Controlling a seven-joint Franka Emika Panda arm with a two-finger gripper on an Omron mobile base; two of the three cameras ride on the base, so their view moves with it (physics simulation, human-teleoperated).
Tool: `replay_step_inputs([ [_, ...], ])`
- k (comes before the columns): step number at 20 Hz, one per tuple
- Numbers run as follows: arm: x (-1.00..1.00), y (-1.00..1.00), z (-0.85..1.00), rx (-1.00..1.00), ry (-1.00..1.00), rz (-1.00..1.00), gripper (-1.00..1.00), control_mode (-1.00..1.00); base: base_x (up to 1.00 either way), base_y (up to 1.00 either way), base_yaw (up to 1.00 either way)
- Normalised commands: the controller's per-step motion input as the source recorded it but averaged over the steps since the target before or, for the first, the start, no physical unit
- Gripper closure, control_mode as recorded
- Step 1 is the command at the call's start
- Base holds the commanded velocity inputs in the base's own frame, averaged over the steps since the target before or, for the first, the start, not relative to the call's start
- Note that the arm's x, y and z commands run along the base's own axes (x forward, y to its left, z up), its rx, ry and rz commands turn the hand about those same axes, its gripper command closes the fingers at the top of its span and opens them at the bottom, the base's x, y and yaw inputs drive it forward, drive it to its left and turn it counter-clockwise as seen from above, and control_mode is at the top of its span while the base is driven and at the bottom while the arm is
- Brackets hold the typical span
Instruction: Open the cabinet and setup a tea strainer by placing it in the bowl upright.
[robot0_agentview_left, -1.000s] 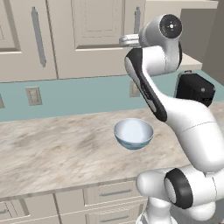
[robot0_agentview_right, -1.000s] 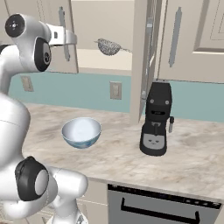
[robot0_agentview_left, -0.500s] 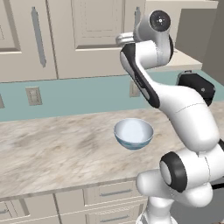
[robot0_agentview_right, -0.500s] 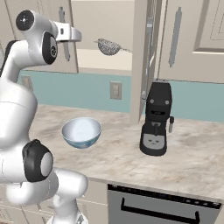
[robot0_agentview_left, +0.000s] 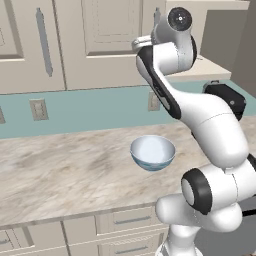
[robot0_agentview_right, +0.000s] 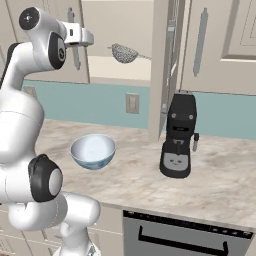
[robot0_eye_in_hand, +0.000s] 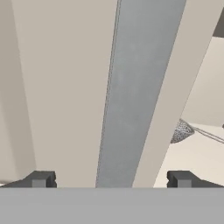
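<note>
Bowl: the bowl (robot0_agentview_right: 93, 151) is seen near on the marble counter (robot0_agentview_right: 220, 175), empty and upright, left of the black coffee machine (robot0_agentview_right: 178, 136).
Gripper: the gripper (robot0_eye_in_hand: 109, 178) is held high at the cabinet (robot0_agentview_right: 200, 45), fingers (robot0_eye_in_hand: 40, 179) spread wide, nothing pinched; a door edge is seen close between them.
Tea strainer: the tea strainer (robot0_agentview_right: 125, 53) is found far back on the cabinet's pale shelf (robot0_agentview_right: 120, 70), right of the hand, untouched.
Door: one door is swung open, edge-on beside the machine.

tea strainer (robot0_agentview_right: 125, 53) on the cabinet (robot0_agentview_right: 131, 68) shelf, above the bowl (robot0_agentview_right: 93, 151) on the counter (robot0_agentview_right: 220, 180).
</note>
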Motion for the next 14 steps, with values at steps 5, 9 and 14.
replay_step_inputs([
  [5, 0.29, 0.0, -0.1, 0.0, 0.0, 0.0, -1.0, -1.0, 0.0, 0.0, 0.0],
  [9, 0.13, 0.0, -0.02, 0.02, 0.0, 0.0, 1.0, -1.0, 0.0, 0.0, 0.0],
  [14, 0.09, 0.0, -0.02, 0.02, -0.01, 0.0, 1.0, -1.0, 0.0, 0.0, 0.0],
])
